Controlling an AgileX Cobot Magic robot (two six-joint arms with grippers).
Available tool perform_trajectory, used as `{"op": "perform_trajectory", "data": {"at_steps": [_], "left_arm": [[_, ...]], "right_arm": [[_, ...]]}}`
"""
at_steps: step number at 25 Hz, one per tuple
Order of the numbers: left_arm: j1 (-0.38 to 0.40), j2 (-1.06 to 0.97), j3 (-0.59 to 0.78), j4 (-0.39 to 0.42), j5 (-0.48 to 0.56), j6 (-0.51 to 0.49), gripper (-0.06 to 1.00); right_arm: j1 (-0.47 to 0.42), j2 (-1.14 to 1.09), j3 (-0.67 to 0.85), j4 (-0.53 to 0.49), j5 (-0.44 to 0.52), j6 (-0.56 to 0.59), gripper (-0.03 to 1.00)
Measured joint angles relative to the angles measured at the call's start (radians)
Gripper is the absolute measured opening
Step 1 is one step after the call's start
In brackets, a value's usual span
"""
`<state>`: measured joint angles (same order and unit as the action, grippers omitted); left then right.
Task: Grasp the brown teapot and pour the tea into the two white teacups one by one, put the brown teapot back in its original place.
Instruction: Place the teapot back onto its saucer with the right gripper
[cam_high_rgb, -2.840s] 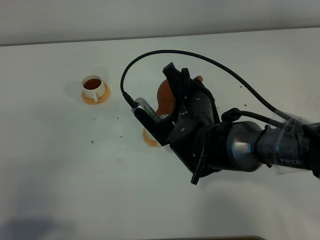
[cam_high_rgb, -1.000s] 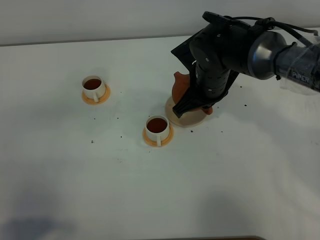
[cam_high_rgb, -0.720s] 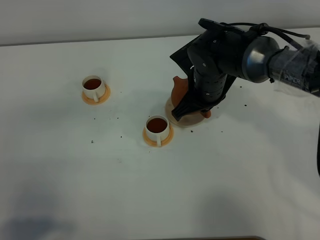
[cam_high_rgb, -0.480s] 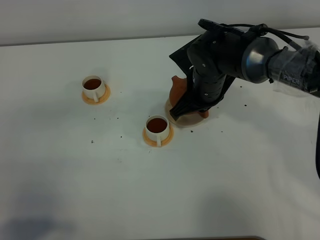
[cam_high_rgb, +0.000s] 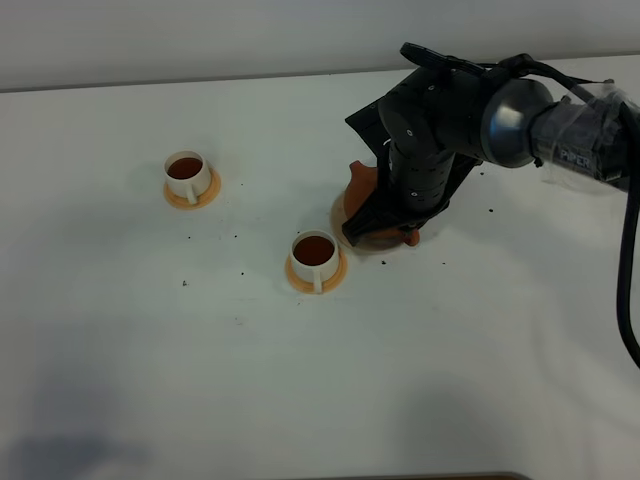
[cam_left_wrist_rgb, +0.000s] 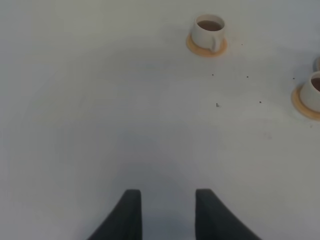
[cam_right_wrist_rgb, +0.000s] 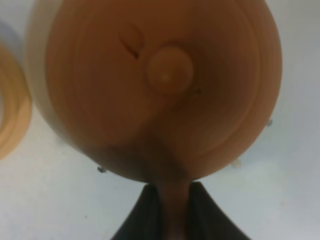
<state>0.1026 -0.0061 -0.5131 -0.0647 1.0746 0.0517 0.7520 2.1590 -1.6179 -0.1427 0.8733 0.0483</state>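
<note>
The brown teapot (cam_high_rgb: 357, 186) is upright over the beige trivet (cam_high_rgb: 337, 213), mostly hidden under my right arm. Whether it touches the trivet I cannot tell. In the right wrist view the teapot (cam_right_wrist_rgb: 165, 85) fills the frame, lid knob up. My right gripper (cam_right_wrist_rgb: 172, 202) is shut on its stubby handle. Both white teacups hold dark tea on orange-tan saucers. One teacup (cam_high_rgb: 186, 172) stands at the far left, the other teacup (cam_high_rgb: 314, 254) just left of and in front of the teapot. My left gripper (cam_left_wrist_rgb: 167, 215) hangs open over bare table, with both teacups (cam_left_wrist_rgb: 209, 29) (cam_left_wrist_rgb: 315, 90) beyond it.
Small dark specks dot the white table (cam_high_rgb: 200, 350) around the cups. A black cable (cam_high_rgb: 630, 250) runs from the right arm down the right edge. The near cup's saucer (cam_right_wrist_rgb: 9, 100) lies close beside the teapot.
Since 2.8 s ago the right arm carried the teapot from above the near cup back to the trivet. Over the last second it sank slightly and shifted a little.
</note>
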Motion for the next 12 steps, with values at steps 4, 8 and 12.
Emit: {"op": "perform_trajectory", "data": {"at_steps": [4,8,12], "left_arm": [[0.000,0.000,0.000,0.000,0.000,0.000,0.26],[0.000,0.000,0.000,0.000,0.000,0.000,0.26],[0.000,0.000,0.000,0.000,0.000,0.000,0.26]], "right_arm": [[0.000,0.005,0.000,0.010,0.000,0.000,0.09],[0.000,0.005,-0.001,0.012,0.000,0.000,0.09],[0.000,0.005,-0.001,0.014,0.000,0.000,0.09]]}}
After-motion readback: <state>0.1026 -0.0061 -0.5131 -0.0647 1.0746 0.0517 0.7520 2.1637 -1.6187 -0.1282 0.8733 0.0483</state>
